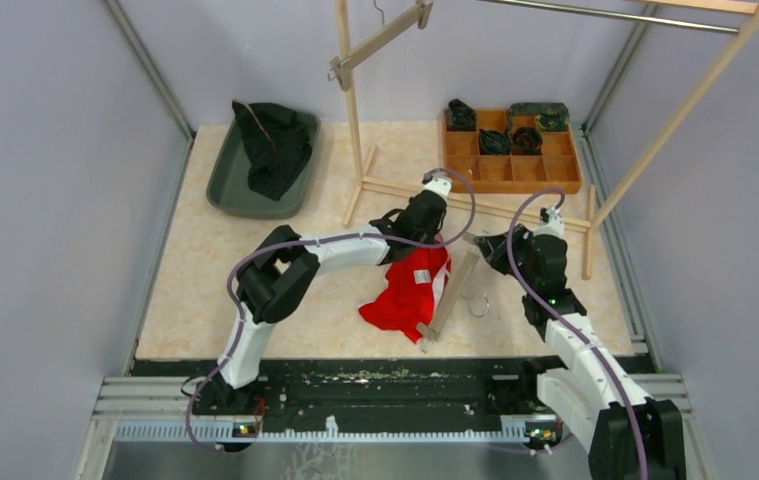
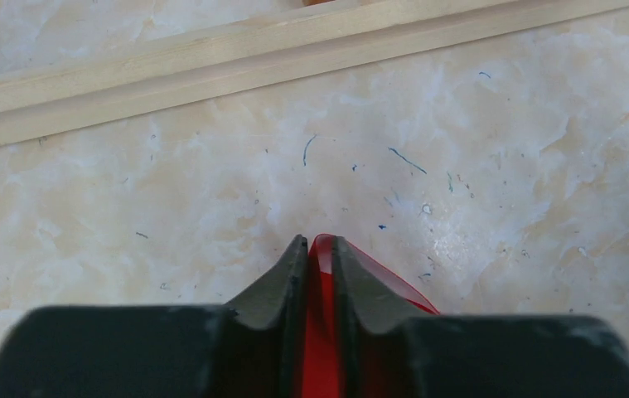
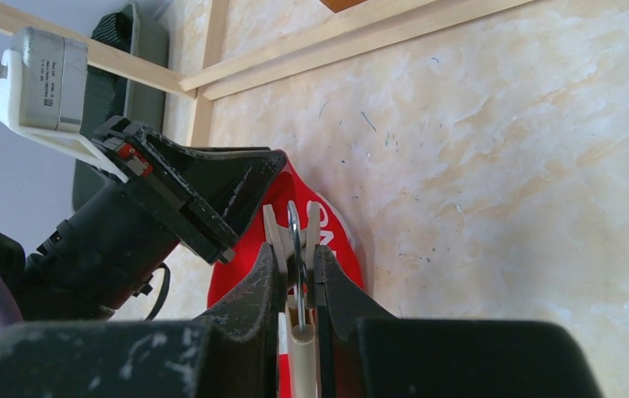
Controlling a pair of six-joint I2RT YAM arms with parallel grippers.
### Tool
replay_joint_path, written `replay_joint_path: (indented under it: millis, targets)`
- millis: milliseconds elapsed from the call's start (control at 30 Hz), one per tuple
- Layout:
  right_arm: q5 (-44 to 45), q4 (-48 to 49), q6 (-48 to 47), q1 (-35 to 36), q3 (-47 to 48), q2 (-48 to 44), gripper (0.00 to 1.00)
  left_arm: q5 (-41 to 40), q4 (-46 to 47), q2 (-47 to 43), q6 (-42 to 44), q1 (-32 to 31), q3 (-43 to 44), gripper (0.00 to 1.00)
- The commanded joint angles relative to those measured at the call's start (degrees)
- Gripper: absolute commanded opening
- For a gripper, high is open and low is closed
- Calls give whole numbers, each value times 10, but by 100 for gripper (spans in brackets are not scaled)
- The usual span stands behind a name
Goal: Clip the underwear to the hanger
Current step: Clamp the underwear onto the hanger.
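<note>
The red underwear (image 1: 410,290) lies crumpled on the table's middle, with a white label. A wooden clip hanger (image 1: 452,292) lies slanted along its right side. My left gripper (image 1: 421,225) is shut on the waistband; red fabric (image 2: 321,332) shows pinched between its fingers in the left wrist view. My right gripper (image 1: 488,247) is shut on the hanger's clip (image 3: 296,240), whose beige prongs and metal spring stick out past my fingertips, over the red waistband (image 3: 331,240). The left gripper's body (image 3: 186,199) sits just left of the clip in the right wrist view.
A wooden rack's base rails (image 1: 475,205) run just behind both grippers. A wooden compartment box (image 1: 510,150) with dark garments stands at the back right. A grey bin (image 1: 260,160) with black clothing stands at the back left. Another hanger (image 1: 380,40) hangs on the rack.
</note>
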Motion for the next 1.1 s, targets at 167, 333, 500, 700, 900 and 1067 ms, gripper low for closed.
replay_joint_path:
  millis: [167,333,500,700,900,1067]
  targets:
    - [-3,25,-4,-7,2,-12,0,-26,11,-33,11,3,-17,0]
    - [-7,41,-4,-7,0,-7,0,-45,36,-79,8,3,-57,0]
    - [-37,107,-3,-8,-7,14,0,-102,57,-147,15,3,-98,0]
    - [-99,179,-15,-7,23,68,0,-137,76,-231,32,2,-134,0]
    - [-142,224,-13,-6,51,97,0,-173,51,-270,43,2,-134,0]
    - [-155,238,-11,8,71,113,0,-212,28,-297,51,2,-137,0]
